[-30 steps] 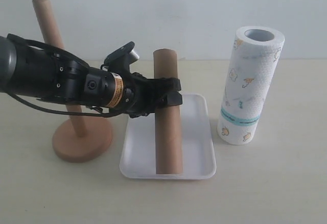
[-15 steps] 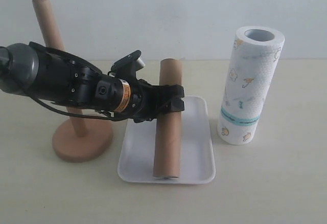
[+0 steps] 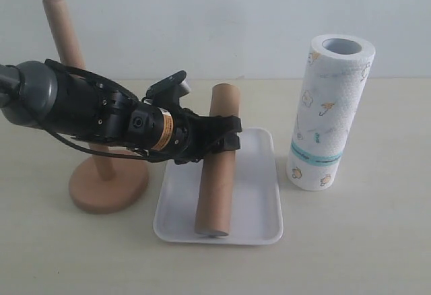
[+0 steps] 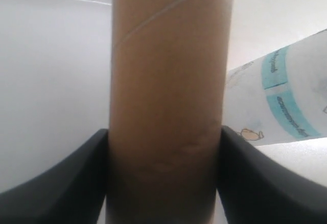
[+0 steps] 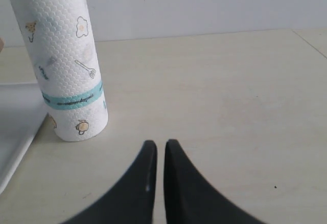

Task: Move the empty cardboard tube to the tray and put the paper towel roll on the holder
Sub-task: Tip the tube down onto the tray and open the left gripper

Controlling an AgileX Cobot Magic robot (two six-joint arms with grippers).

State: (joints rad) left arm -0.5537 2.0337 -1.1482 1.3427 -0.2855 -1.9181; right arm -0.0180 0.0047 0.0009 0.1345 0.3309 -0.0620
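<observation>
The empty cardboard tube (image 3: 217,160) leans over the white tray (image 3: 259,194), its lower end resting near the tray's front rim and its upper end raised. My left gripper (image 3: 227,133) is shut on the tube's upper half; in the left wrist view the tube (image 4: 168,101) fills the space between both fingers (image 4: 66,183). The paper towel roll (image 3: 330,113) stands upright to the right of the tray and shows in the right wrist view (image 5: 64,60). The wooden holder (image 3: 101,174) stands bare at the left. My right gripper (image 5: 160,144) hovers shut and empty over the table.
The left arm crosses in front of the holder's post (image 3: 62,25). A pale wall runs behind the beige table (image 3: 363,241). The tray's corner (image 5: 13,132) shows beside the roll in the right wrist view.
The tube has tilted further, its lower end sliding left toward the tray's front. The left arm has lowered. The roll and holder have not moved.
</observation>
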